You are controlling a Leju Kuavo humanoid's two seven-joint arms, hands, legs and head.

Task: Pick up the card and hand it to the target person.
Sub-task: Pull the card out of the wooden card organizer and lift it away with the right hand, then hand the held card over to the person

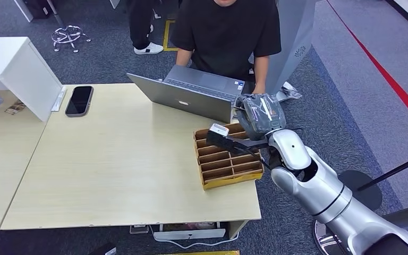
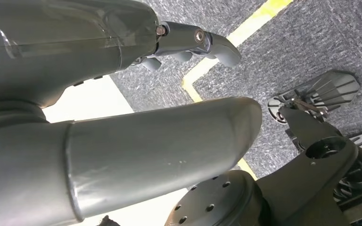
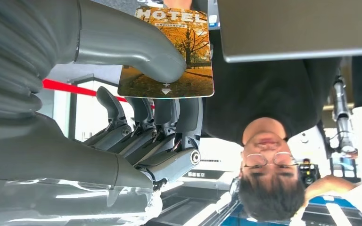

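Observation:
A card (image 3: 169, 52) printed "HOTEL" over an autumn tree photo is pinched between the thumb and the fingers (image 3: 146, 117) of my right hand (image 3: 122, 108). In the head view my right hand (image 1: 259, 116), wrapped in clear plastic, hovers over the far end of the wooden divider box (image 1: 228, 164), and a small pale piece that I take for the card (image 1: 219, 129) shows at its fingertips. A person in a black T-shirt (image 1: 223, 32) sits just behind the laptop (image 1: 191, 95), facing me; this person (image 3: 264, 94) is right behind the card. My left hand (image 2: 122, 117) hangs over the carpet with nothing in it.
The pale wooden table (image 1: 111, 159) carries the open grey laptop at its far edge, a black phone (image 1: 79, 100) at the far left and a white box (image 1: 16, 69) beside it. Another person's legs (image 1: 141, 26) stand behind. A red floor line (image 1: 382, 74) runs at the right.

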